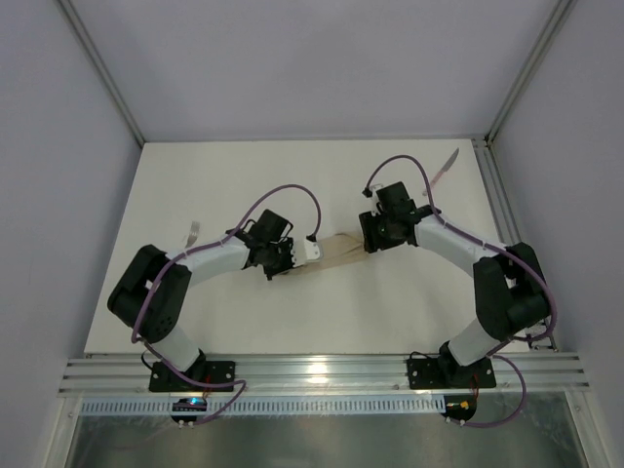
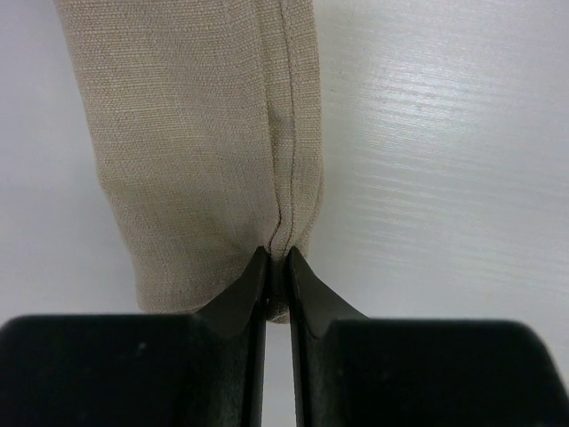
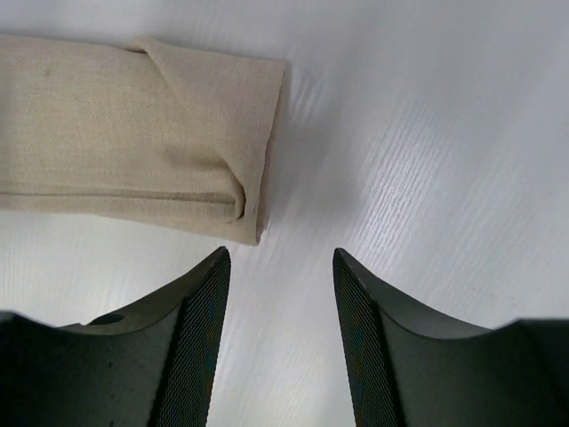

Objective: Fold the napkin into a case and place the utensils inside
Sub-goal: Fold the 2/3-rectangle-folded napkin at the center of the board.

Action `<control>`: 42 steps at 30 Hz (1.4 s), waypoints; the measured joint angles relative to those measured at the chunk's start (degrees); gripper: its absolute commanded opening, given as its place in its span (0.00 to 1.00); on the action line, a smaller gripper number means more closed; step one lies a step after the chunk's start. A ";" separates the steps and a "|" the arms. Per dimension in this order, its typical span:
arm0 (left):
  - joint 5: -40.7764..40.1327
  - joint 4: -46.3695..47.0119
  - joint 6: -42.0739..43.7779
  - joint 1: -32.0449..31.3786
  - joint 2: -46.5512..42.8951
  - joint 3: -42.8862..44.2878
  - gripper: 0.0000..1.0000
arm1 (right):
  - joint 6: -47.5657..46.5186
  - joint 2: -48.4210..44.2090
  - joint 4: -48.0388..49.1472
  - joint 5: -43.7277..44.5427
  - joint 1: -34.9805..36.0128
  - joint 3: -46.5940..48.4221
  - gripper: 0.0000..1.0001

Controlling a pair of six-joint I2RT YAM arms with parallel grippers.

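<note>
The beige napkin point(image 1: 336, 252) lies on the table between both arms, folded into a narrow strip like a case. My left gripper point(image 1: 285, 267) is shut on its near end, and the left wrist view shows the fingertips point(image 2: 277, 258) pinching a seam fold of the cloth point(image 2: 196, 133). My right gripper point(image 1: 370, 244) is open at the other end; in the right wrist view its jaws point(image 3: 280, 258) stand apart over bare table, just below the strip's folded corner point(image 3: 116, 133), touching nothing. A silvery fork point(image 1: 193, 232) lies just beyond the left forearm. A knife point(image 1: 447, 164) lies far right.
The white table point(image 1: 292, 175) is walled by grey panels on three sides, with a metal rail point(image 1: 322, 370) along the near edge. The arms' purple cables loop above both wrists.
</note>
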 measured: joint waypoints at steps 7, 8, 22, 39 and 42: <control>0.50 -0.04 -0.31 0.24 -0.04 0.00 0.09 | -0.72 -5.77 0.09 1.33 8.28 1.60 0.29; 0.50 -0.02 -0.46 0.24 -0.04 0.00 0.09 | -0.79 -5.75 1.40 0.35 9.11 1.68 0.24; 0.59 0.00 -1.40 0.28 -0.07 0.00 0.09 | 4.17 7.96 8.72 -1.27 5.79 0.48 0.04; 2.19 -0.76 -2.64 0.35 -0.17 0.11 0.18 | -3.67 -8.81 33.79 -4.15 17.29 -14.64 0.54; 3.15 -1.62 -3.48 0.83 -0.44 0.09 0.19 | -4.11 -9.46 45.88 -8.00 17.35 -21.31 0.55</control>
